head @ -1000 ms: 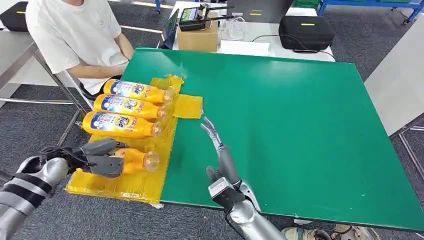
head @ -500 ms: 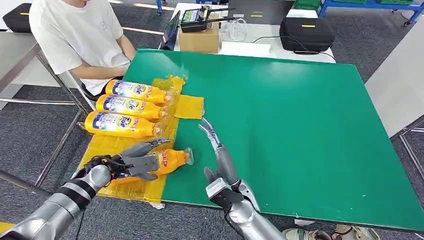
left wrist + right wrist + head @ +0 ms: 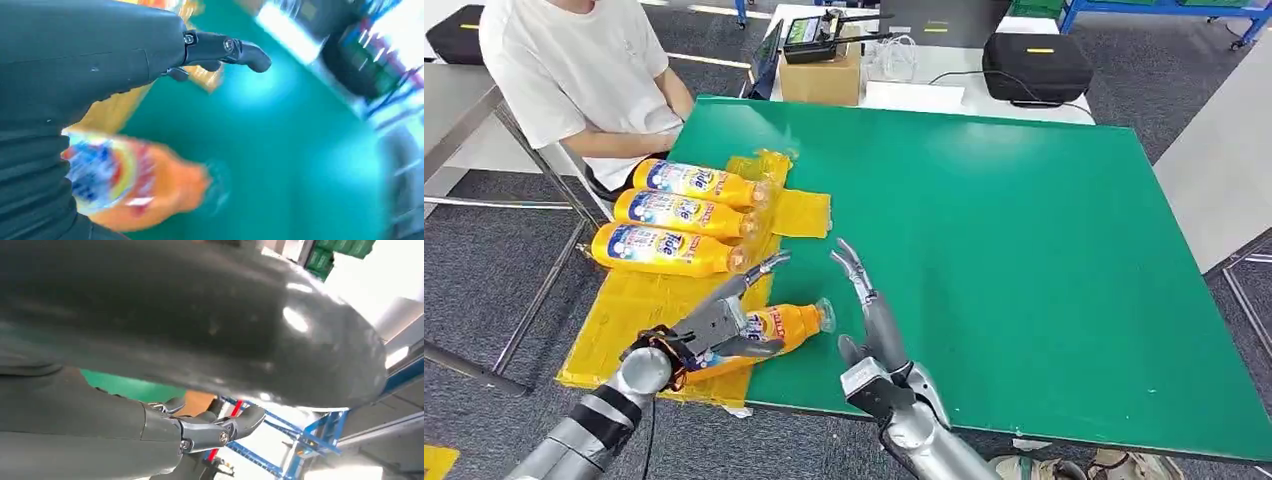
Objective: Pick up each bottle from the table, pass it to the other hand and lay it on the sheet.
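Observation:
An orange Tide bottle [image 3: 789,323] lies on its side over the seam between the yellow sheet [image 3: 639,310] and the green table [image 3: 994,230]. My left hand [image 3: 716,330] hovers open over the labelled body, with the fingers stretched out above it. In the left wrist view the blurred bottle [image 3: 135,187] shows beside my left hand [image 3: 100,55]. The cap points at my right hand [image 3: 864,305], which stands open and upright just beside it, fingers apart. Three more orange bottles [image 3: 682,212] lie side by side on the sheet's far part. My right hand [image 3: 125,430] holds nothing.
A person in a white shirt [image 3: 574,70] sits at the table's far left corner, close to the sheet. Behind the green table stand a cardboard box [image 3: 822,75] and a black case [image 3: 1036,65]. The table's front edge runs just before my right wrist.
My left hand has carried the bottle rightward off the sheet's near part toward my right hand. The right hand has barely moved.

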Action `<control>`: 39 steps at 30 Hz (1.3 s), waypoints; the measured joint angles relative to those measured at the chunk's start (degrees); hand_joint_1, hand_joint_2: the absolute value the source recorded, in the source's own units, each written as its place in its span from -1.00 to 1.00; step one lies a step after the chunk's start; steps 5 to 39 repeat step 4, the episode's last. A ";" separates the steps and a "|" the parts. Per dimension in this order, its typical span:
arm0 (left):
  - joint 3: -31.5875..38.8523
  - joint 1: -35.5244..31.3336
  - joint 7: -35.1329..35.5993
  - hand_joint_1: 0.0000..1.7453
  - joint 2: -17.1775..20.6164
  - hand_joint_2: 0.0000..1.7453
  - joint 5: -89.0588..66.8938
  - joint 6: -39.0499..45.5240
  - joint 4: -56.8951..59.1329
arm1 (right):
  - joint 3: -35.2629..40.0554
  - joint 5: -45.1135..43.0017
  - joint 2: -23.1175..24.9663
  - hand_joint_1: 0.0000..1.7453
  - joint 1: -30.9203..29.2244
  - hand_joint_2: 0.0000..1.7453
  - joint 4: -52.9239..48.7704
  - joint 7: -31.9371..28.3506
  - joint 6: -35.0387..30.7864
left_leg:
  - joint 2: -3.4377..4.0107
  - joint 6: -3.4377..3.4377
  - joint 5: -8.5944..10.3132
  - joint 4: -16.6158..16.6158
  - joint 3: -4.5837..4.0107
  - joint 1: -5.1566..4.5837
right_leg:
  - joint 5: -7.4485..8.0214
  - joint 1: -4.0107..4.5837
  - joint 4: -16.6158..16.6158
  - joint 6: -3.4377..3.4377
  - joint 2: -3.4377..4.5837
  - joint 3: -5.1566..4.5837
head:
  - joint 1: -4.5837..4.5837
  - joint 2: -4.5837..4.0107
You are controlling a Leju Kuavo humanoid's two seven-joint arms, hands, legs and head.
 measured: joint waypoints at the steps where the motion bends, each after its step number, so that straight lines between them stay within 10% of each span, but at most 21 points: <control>1: 0.90 0.61 -0.20 -1.00 -0.73 1.00 1.18 0.62 -1.36 | 0.00 0.35 -0.18 -1.00 0.13 -1.00 -0.02 0.00 -0.38 | 0.00 0.00 0.00 0.00 -0.03 0.00 | 0.00 0.00 0.00 0.00 0.00 -0.05 | 0.00 0.00; 39: 4.18 2.35 -1.18 -1.00 -3.13 1.00 6.02 1.77 -5.38 | -0.07 0.70 -0.48 -1.00 0.80 -1.00 -0.44 0.00 -2.13 | 0.03 0.00 0.00 0.00 -0.10 0.03 | 0.00 0.04 0.00 0.00 0.01 -0.13 | -0.02 0.00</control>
